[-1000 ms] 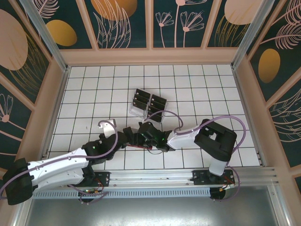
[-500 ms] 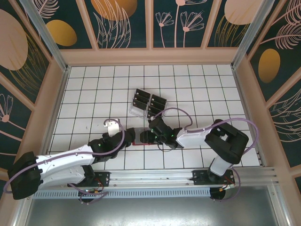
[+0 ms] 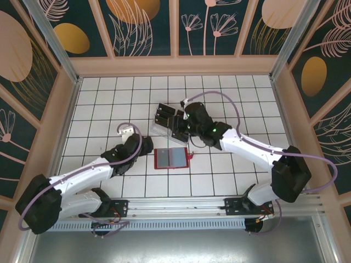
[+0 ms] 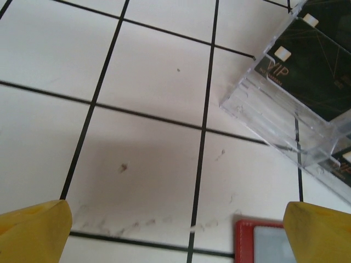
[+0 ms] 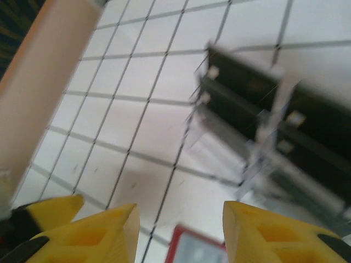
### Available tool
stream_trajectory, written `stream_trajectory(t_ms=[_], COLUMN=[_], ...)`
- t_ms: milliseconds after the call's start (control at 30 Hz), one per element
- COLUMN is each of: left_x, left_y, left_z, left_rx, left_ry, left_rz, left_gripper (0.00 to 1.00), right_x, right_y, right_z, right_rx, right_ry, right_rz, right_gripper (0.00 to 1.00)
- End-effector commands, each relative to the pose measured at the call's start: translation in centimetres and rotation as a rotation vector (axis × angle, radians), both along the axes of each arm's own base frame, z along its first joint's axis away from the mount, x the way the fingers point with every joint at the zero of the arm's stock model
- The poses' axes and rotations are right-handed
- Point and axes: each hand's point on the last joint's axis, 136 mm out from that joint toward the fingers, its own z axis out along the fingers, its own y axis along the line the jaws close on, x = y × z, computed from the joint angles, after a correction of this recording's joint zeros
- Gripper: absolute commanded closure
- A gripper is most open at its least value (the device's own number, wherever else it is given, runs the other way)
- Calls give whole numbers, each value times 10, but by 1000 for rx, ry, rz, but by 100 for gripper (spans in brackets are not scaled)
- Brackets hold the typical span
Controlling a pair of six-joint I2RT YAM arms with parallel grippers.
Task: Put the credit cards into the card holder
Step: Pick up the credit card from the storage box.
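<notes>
Both grippers were empty, the left spread wide and the right partly open: the left gripper (image 4: 175,234) sat near the left edge of the card holder (image 3: 173,158), while the right gripper (image 5: 178,222) hung over the clear plastic rack (image 3: 159,130) just beyond the holder. Thin, dark, rectangular credit cards (image 3: 163,115) with pale marks stood in the rack's slots; the holder lay open and flat, red-rimmed with grey-blue pockets, on the white gridded table (image 3: 230,98)
</notes>
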Motion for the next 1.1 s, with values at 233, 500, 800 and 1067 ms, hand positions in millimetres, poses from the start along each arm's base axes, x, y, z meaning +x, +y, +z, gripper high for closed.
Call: stream_trajectory(t_ms=[233, 500, 800, 1067], left_x=[47, 48, 47, 47], left_y=[-22, -20, -19, -19], left_z=[7, 4, 1, -2], left_rx=[-114, -137, -142, -142], left_ry=[51, 65, 74, 79], left_rz=[-122, -129, -127, -128], left_gripper=[1, 2, 2, 1], right_x=[10, 1, 10, 14], right_y=[-16, -4, -9, -16], right_z=[-51, -85, -111, -129], right_rx=[-431, -613, -780, -855], right_ry=[10, 15, 4, 13], right_rz=[125, 176, 158, 150], right_gripper=[60, 62, 63, 63])
